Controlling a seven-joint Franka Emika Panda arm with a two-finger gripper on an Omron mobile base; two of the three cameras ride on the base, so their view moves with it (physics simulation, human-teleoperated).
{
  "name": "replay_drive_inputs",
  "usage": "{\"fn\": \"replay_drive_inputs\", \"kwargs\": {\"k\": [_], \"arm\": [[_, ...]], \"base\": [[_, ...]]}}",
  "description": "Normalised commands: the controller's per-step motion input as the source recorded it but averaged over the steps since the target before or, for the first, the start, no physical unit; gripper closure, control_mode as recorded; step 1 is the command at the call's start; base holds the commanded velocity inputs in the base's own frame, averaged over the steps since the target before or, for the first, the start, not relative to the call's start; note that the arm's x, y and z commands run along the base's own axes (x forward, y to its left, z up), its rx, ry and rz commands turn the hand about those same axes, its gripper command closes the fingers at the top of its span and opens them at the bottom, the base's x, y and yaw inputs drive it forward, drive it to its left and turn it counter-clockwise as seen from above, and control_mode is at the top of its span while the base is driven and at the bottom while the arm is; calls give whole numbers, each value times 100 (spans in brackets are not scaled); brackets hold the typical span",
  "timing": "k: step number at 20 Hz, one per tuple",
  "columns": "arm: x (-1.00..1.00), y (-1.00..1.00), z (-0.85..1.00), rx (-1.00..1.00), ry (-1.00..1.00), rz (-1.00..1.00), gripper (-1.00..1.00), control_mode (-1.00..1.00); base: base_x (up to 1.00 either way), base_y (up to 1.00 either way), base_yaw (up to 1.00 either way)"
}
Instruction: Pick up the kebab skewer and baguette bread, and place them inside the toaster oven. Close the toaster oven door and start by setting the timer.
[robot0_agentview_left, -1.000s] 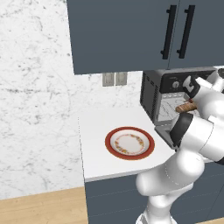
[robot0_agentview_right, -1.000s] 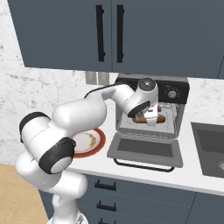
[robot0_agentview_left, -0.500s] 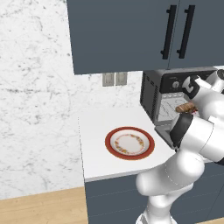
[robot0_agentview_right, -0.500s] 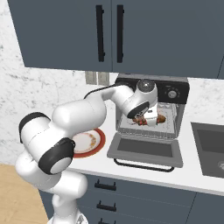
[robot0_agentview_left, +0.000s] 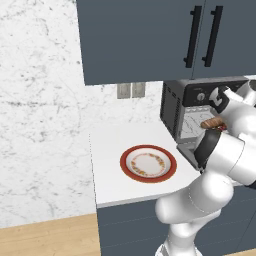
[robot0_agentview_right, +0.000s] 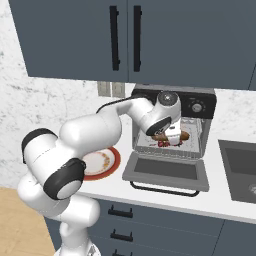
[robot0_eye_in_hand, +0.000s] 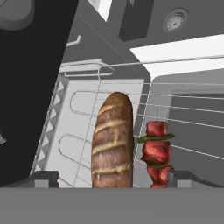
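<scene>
Arm: glossy white shell, rounded tubular links, swollen at each joint. Dark, near-black bands ring the joints; one broad black collar shows on the elbow link, another on the lower shoulder link. Surfaces smooth, no cables, screws or lettering discernible at this size.

Base column: white, bulbous segments stacked below the arm.

Wrist: white rounded housing with a dark circular cap on its side, just behind the hand.

Gripper (robot0_eye_in_hand: 111, 177): two small dark grey fingertips (robot0_eye_in_hand: 43, 178), blocky, flat-topped, matte. In the right base view the hand (robot0_agentview_right: 172, 134) reads as a small white block with dark trim.
</scene>
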Motion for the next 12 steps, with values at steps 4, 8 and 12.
{"fn": "replay_drive_inputs", "kwargs": {"k": [4,8,12], "arm": [[-72,-47,3,0,-8,10,-100,-100],[-71,-21,0,-4,-11,17,-100,-100],[-15,-4,-2,-18,-12,25,-100,-100]], "base": [[0,0,0],[0,0,0],[0,0,0]]}}
